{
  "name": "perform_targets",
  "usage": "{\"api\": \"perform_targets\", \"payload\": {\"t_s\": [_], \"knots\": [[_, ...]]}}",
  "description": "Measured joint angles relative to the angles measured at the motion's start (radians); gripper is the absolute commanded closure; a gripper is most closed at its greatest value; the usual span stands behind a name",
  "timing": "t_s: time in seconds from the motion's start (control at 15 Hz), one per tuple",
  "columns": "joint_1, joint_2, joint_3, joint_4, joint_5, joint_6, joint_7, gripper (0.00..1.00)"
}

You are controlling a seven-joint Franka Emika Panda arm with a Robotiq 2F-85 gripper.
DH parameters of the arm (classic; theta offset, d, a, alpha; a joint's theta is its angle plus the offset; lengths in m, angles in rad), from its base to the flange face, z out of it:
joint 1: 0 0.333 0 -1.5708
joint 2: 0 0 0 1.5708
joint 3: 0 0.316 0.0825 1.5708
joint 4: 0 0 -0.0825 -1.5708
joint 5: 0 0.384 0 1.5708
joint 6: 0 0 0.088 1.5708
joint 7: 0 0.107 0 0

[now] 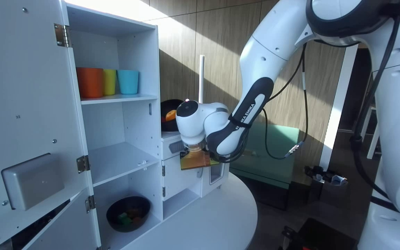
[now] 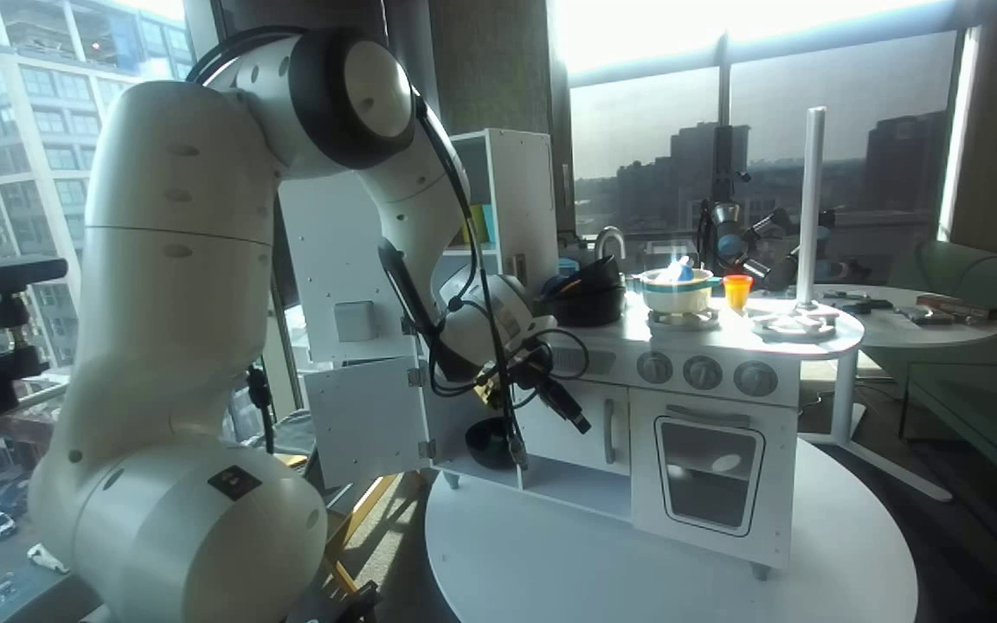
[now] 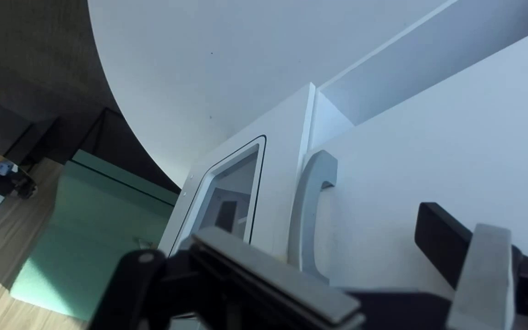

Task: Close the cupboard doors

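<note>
Our arm point(image 2: 191, 208) arches high, wrist low; our tool point(image 3: 378, 270) wide, fingers point(image 3: 481, 279) apart, near handle point(image 3: 305, 213); whether touching, we cannot tell.

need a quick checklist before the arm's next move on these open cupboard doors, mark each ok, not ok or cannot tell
1. Upper door shut: not ok, swung wide open.
2. Lower door shut: not ok, also open.
3. Claw open and unloaded: ok, spread wide in the wrist view, nothing gripped.
4. Claw at either open door: not ok, it is by the neighbouring shut door with the grey handle.
5. Claw clear of that handle: cannot tell, contact is unclear.
6. Cups upright on their shelf: ok.
</note>
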Motion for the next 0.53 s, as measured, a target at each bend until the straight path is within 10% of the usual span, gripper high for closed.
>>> {"api": "perform_targets", "payload": {"t_s": [0.53], "knots": [[-0.009,-0.098,0.095,-0.042,0.417,-0.029,-0.327,0.0]]}}
